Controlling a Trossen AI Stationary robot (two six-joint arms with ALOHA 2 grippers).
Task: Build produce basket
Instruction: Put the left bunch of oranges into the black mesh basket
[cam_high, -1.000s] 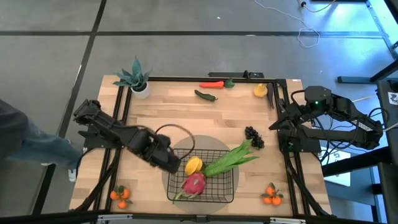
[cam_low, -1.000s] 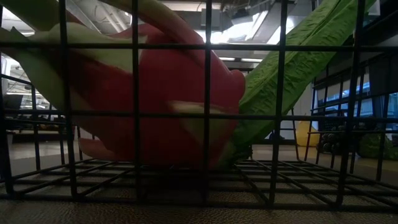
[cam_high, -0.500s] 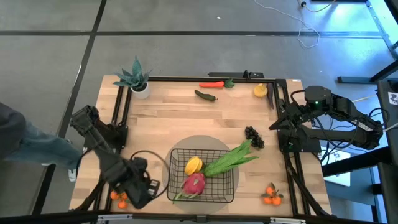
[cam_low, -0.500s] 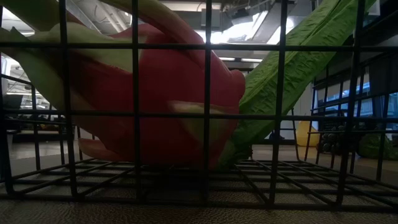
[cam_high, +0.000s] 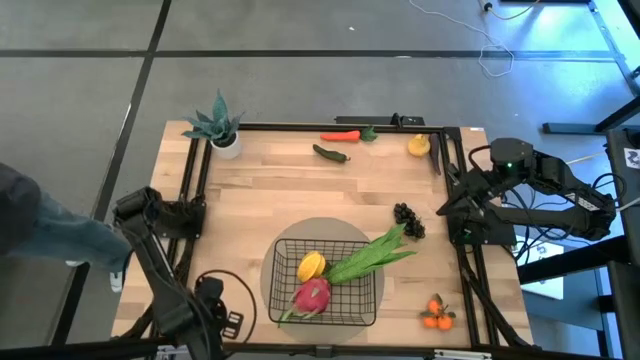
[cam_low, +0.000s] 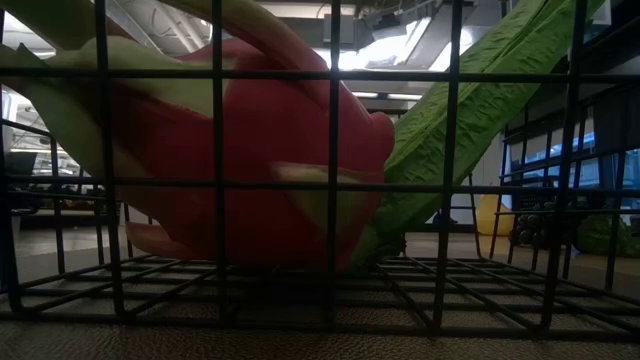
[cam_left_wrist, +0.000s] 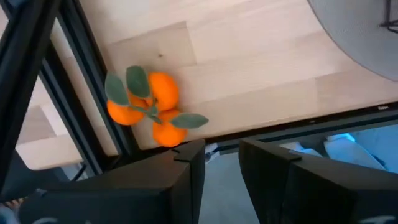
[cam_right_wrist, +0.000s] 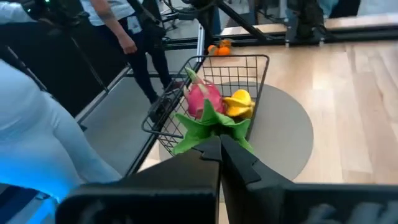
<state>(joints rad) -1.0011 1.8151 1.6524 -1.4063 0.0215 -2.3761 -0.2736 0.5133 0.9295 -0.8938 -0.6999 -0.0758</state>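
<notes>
A: While we look down from above, we see the basket (cam_high: 326, 283) sitting on a round grey mat (cam_high: 322, 232) near the front of the surface (cam_high: 280, 190). What is inside it?

B: We see a pink dragon fruit (cam_high: 311, 294), a yellow star fruit just beside it, and long green leafy stalks (cam_high: 372, 256) that lie across the basket's rim and stick out toward the dark grapes (cam_high: 407, 220).

A: And the rest of the produce?

B: We find one bunch of small oranges (cam_high: 436, 313) at the front right corner. Another bunch of oranges (cam_left_wrist: 149, 109) shows in the left wrist view, close to the edge of the surface. At the back we see a carrot, a green pepper (cam_high: 331, 153) and a yellow pear (cam_high: 418, 145). A spiky plant in a white pot (cam_high: 216, 125) stands at the back left corner.

A: Where is the left gripper (cam_left_wrist: 222, 160)?

B: We see it low at the front left corner, near those oranges but not touching them. Its fingers are spread apart and hold nothing.

A: And the right gripper (cam_right_wrist: 220, 147)?

B: It waits over the right side of the surface. Its fingers are pressed together, with nothing between them.

A: Can we read any words or labels?

B: No, we cannot read any. In the right wrist view we do see people (cam_right_wrist: 122, 28) standing past the surface.
</notes>
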